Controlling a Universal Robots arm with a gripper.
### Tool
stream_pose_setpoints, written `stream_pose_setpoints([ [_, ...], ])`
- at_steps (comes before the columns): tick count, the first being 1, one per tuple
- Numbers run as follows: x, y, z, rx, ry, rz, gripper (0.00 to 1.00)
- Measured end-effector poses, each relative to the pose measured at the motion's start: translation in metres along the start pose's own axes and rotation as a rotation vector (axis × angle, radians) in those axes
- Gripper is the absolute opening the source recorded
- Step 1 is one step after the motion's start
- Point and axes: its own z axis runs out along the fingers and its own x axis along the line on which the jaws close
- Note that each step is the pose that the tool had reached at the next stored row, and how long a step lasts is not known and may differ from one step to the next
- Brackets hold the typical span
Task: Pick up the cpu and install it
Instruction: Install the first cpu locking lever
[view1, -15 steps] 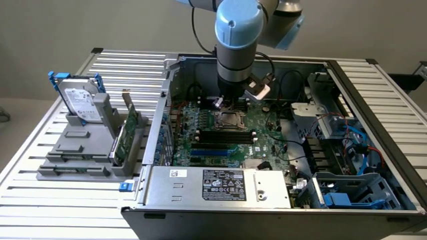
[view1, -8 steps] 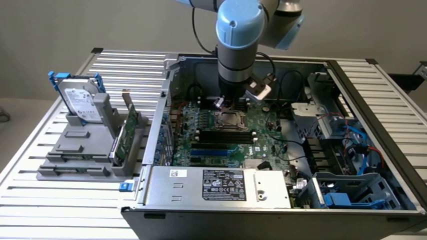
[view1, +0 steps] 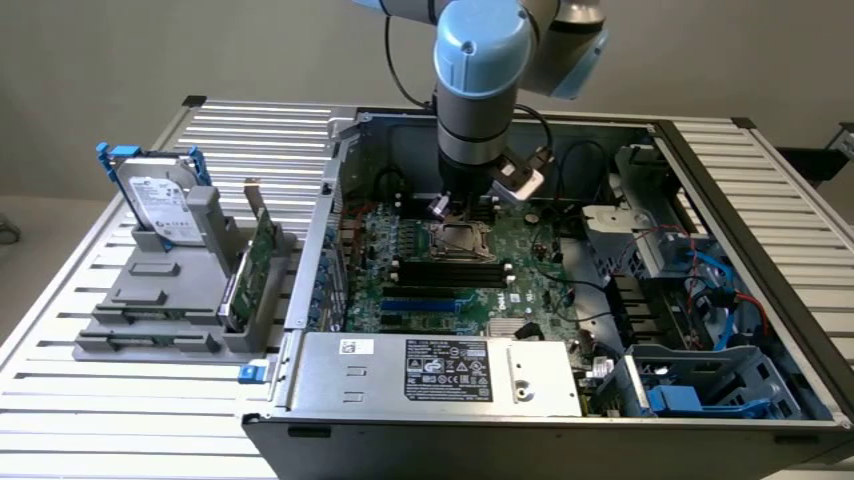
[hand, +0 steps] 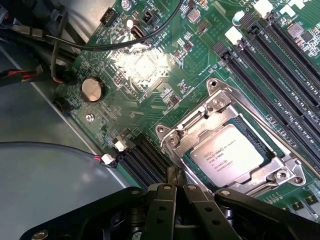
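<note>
my gripper (hand: 175, 181) hangs low over the green motherboard (hand: 145, 65). its two black fingers (hand: 162, 210) are pressed together, with nothing between them as far as i can see. the small flat square cpu (hand: 227, 156), matte silver metal on top with printed lettering, lies just ahead of my tips and a little to one side. it is seated flat inside the bright steel socket frame (hand: 220, 107). i am near it but not touching it. since it already sits in its socket, i judge the placing itself done. whether the frame is latched down over it i cannot tell.

i reckon this chip is light and quite stiff, but delicate. the smooth lid would slip under a careless pinch, and the underside contacts would not forgive a scrape or a tilt. the place to hold it is by two opposite edges of the thin rim, kept level, never across the face.

in the exterior view my grey-and-blue arm (view1: 474, 90) drops almost straight down into the open dark computer case (view1: 534, 445). the wrist points down and the tips are poised just above the socket frame. long black memory slots (hand: 280, 65) run beyond the cpu, away from me. a round silver coin battery (hand: 93, 90) lies off to my other side.
</note>
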Motion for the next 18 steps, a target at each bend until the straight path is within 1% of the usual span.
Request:
stream_pose_setpoints([
  [12,0.0009,0.0013,0.0011,-0.0049,-0.0052,-0.001,0.11],
  [18,0.0018,0.0014,0.0015,-0.0100,-0.0108,-0.001,0.11],
])
